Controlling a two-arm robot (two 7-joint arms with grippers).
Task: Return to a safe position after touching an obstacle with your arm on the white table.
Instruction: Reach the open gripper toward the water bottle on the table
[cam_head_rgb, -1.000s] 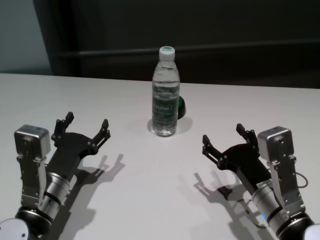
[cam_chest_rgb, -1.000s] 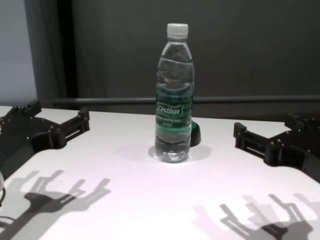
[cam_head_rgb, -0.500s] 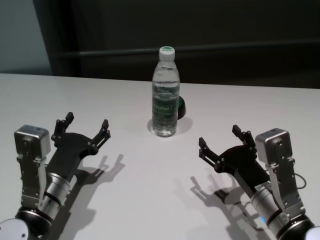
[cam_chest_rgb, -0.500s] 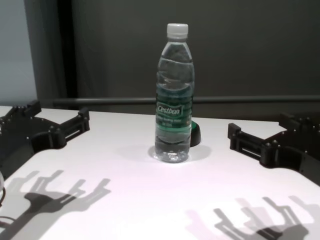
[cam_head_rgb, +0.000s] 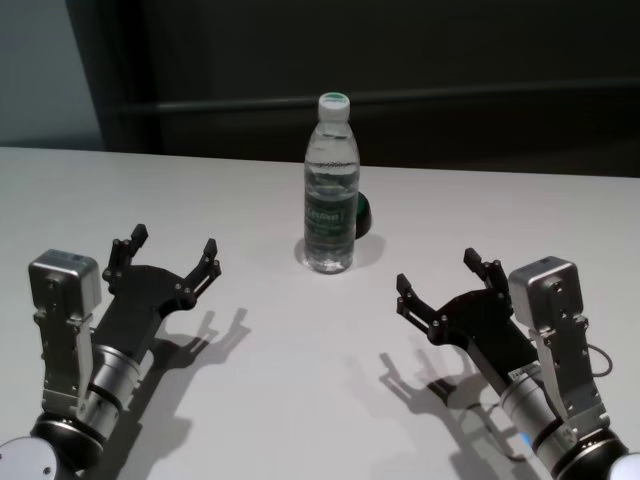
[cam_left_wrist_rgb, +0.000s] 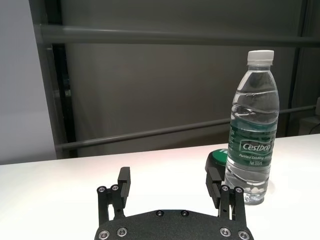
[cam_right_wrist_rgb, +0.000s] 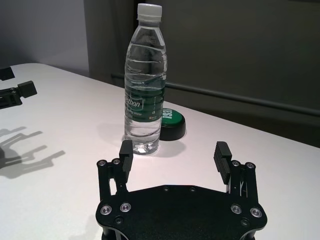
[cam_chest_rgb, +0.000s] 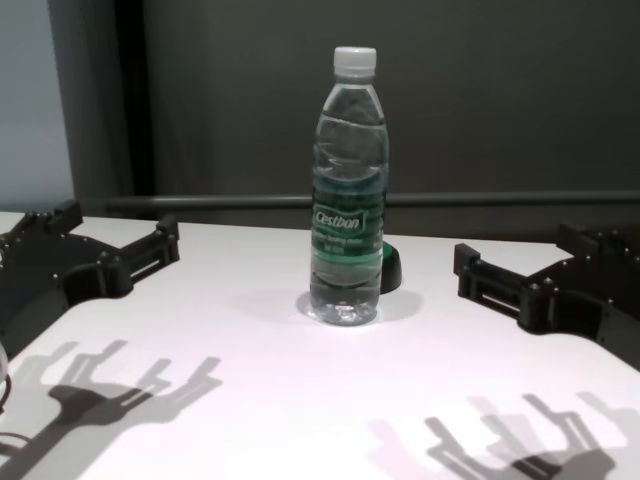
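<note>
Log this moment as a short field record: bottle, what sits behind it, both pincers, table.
bottle: clear water bottle with white cap and green label, upright on the table, touched by neither arm
behind bottle: low dark round object with a green top, right at the bottle's base; contact cannot be told
left pincer: left pincer open, empty, above the table on the bottle's left and nearer the robot
right pincer: right pincer open, empty, above the table on the bottle's right and nearer the robot
table: white table, shadows of both pincers on it
</note>
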